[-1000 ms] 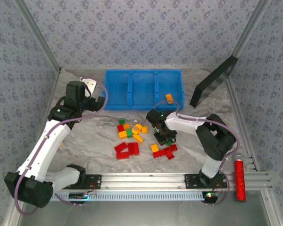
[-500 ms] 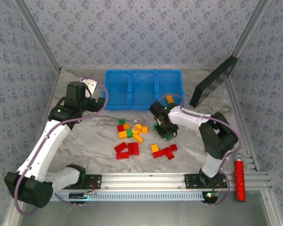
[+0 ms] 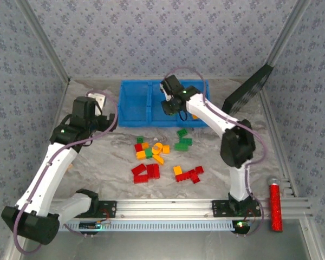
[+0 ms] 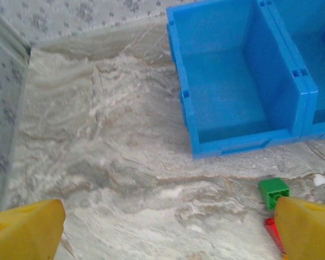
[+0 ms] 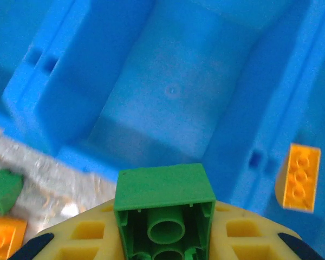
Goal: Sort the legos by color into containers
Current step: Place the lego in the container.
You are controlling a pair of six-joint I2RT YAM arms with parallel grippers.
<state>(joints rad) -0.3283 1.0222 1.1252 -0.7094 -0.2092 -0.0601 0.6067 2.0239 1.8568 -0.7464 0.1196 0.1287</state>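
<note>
A green lego (image 5: 165, 208) is pinched between the yellow fingers (image 5: 81, 238) of the right gripper (image 3: 170, 105), its hollow underside facing the wrist camera. It hangs above the middle compartment of the blue tray (image 3: 134, 103). One orange brick (image 5: 299, 177) lies in the compartment to the right, past the divider.

The right arm reaches from its base at the near rail up to a raised elbow. From there its forearm stretches back and to the left over the tray's front wall.

The remaining loose legos (image 3: 151, 153) lie scattered on the marbled table (image 3: 97, 151) in front of the tray. Two green ones (image 3: 181, 142) are nearest its front wall, and the red ones (image 3: 146, 173) are closer to the rail.

The left arm is bent upward from its base, with its wrist just left of the tray. The left gripper (image 4: 168, 233) is spread wide and holds nothing. It appears to hover above the table, though its height is hard to judge. A small green brick (image 4: 274, 192) sits just beyond its right finger (image 4: 309, 227).
</note>
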